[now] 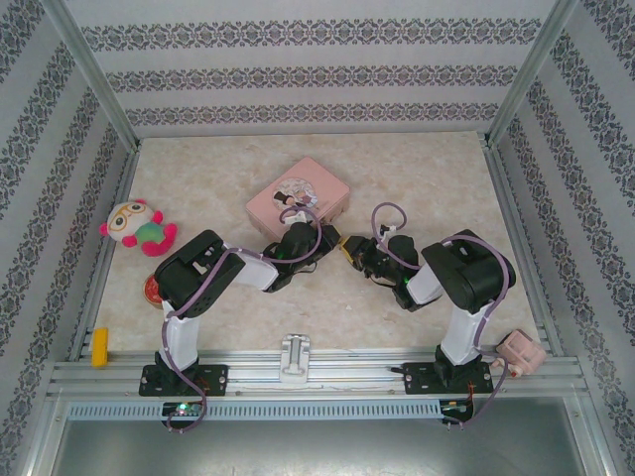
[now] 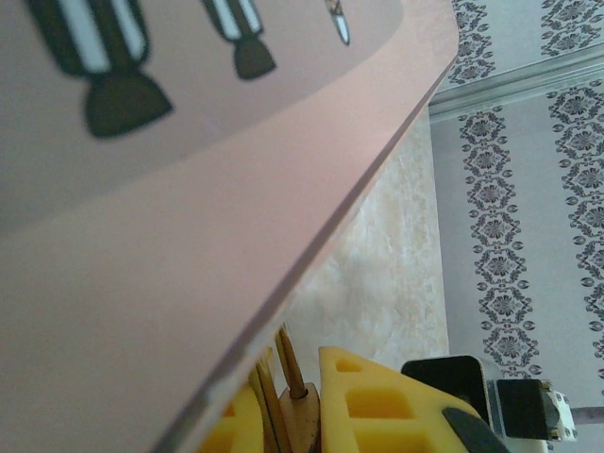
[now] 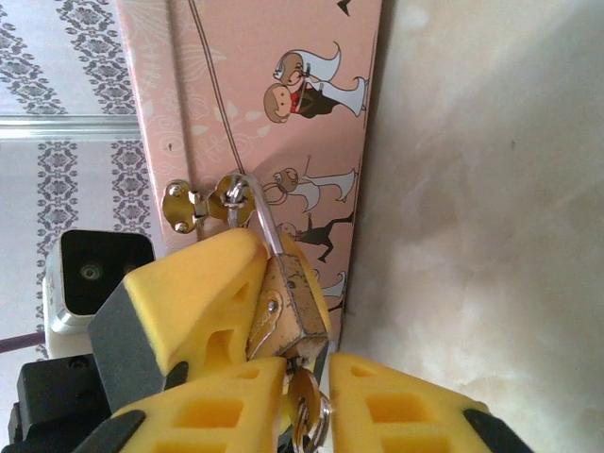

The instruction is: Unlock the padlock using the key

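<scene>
The brass padlock (image 3: pixel 294 300) hangs by its silver shackle from the hasp (image 3: pixel 203 203) on the side of the pink tin (image 3: pixel 264 104). My left gripper (image 2: pixel 288 387) is shut on the padlock (image 2: pixel 304 415), its yellow fingers (image 3: pixel 193 288) pressed against the brass body. The key (image 3: pixel 307 401) sticks into the bottom of the padlock, with a ring on its head. My right gripper (image 3: pixel 308 366) stands open around the key's head, and a narrow gap shows on the right side. In the top view both grippers (image 1: pixel 322 238) (image 1: pixel 355 248) meet at the tin's (image 1: pixel 298 193) near corner.
A plush toy (image 1: pixel 137 226) lies at the left and a red object (image 1: pixel 152 290) sits beside the left arm. A yellow block (image 1: pixel 100 347) and a pink object (image 1: pixel 521 352) rest at the near rail. Patterned walls enclose the table (image 1: pixel 417 188).
</scene>
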You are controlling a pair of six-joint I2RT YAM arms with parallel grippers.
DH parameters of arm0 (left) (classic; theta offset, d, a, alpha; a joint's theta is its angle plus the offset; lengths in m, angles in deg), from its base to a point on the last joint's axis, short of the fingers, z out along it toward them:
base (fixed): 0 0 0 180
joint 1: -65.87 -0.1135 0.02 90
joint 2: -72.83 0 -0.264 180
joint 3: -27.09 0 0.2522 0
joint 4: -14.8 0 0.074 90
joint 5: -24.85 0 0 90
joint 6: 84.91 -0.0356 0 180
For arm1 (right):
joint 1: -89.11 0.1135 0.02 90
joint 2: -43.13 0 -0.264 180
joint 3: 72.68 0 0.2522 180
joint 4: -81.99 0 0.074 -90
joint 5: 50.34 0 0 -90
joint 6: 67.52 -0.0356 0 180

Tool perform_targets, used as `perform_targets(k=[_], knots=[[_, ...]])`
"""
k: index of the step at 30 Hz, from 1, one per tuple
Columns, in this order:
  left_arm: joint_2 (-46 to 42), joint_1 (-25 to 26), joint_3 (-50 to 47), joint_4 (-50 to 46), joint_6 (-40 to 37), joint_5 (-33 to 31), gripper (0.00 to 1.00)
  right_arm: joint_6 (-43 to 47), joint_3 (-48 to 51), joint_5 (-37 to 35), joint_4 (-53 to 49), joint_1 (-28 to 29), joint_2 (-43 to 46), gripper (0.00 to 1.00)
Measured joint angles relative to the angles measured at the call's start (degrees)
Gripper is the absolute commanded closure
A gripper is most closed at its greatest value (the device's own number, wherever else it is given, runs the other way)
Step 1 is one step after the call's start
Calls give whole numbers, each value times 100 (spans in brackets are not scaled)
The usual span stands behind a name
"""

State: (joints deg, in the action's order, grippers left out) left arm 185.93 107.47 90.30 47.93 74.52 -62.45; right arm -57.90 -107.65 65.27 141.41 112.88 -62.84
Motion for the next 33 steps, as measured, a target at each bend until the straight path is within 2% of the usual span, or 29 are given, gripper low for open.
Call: perform_targets(k=[11, 20, 26, 33], knots=[[-31, 0, -52, 13, -7, 74, 100, 149, 116, -48, 2, -7, 9, 64], [-131, 90, -208, 0, -157, 422, 100, 149, 68, -70, 306, -203, 249, 63], [-157, 105, -236, 0, -181, 461, 100, 146, -15, -70, 361, -203, 267, 65], [-216, 109, -306, 2, -192, 481, 100, 96, 409, -225, 424, -203, 249, 82]])
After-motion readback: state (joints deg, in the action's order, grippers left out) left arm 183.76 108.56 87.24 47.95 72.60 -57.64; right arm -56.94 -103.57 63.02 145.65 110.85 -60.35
